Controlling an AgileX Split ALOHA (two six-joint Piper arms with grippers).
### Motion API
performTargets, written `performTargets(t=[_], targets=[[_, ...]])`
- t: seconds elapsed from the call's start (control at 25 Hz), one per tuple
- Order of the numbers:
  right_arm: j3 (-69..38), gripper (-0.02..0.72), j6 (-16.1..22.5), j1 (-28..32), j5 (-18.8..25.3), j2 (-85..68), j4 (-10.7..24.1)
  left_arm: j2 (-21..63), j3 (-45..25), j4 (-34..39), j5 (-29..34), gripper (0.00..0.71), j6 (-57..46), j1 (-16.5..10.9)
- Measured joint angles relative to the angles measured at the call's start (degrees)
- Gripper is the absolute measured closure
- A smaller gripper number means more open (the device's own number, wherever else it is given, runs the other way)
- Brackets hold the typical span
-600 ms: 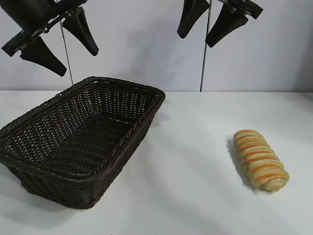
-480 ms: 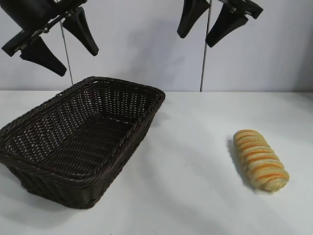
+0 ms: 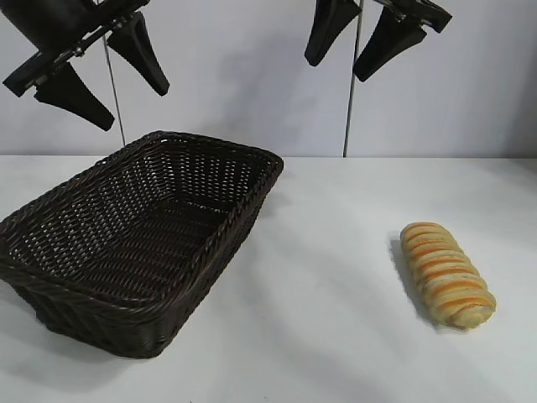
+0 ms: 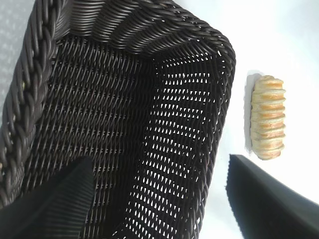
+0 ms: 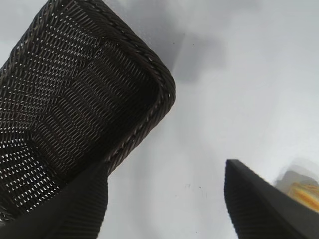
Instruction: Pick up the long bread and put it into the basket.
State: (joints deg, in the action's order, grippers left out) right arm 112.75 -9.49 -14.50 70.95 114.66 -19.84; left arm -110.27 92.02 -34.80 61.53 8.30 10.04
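While the long bread [image 3: 447, 274] lies on the table [image 3: 336, 336], well apart from the basket [image 3: 134, 243], left gripper [image 3: 99, 71] and right gripper [image 3: 362, 38] hang above, both wide, holding nothing.

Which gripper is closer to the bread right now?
Right. The right gripper hangs open above bare table between the basket and the bread; the left gripper, also open, hangs over the basket.

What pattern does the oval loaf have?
The pale yellow loaf has orange-brown crosswise stripes, clearest in the exterior view.

White tabletop [image 3: 336, 336] under even light, pale grey wall [image 3: 235, 75] with two thin vertical seams behind.
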Motion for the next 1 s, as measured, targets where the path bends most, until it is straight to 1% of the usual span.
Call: performTargets(t=[0.68,0.76,0.88,1.0], targets=[[0.0,0.218,0.0,0.0,0.0,0.0,0.1,0.0,0.0,0.0,-0.1,0.168,0.0,0.0],[0.0,0.218,0.0,0.0,0.0,0.0,0.1,0.0,0.0,0.0,1.0,0.168,0.0,0.0],[0.0,0.218,0.0,0.0,0.0,0.0,0.1,0.0,0.0,0.2,5.0,0.168,0.0,0.0],[-0.1,0.218,0.0,0.0,-0.1,0.0,0.1,0.2,-0.6,1.6,7.2,0.168,0.0,0.0]])
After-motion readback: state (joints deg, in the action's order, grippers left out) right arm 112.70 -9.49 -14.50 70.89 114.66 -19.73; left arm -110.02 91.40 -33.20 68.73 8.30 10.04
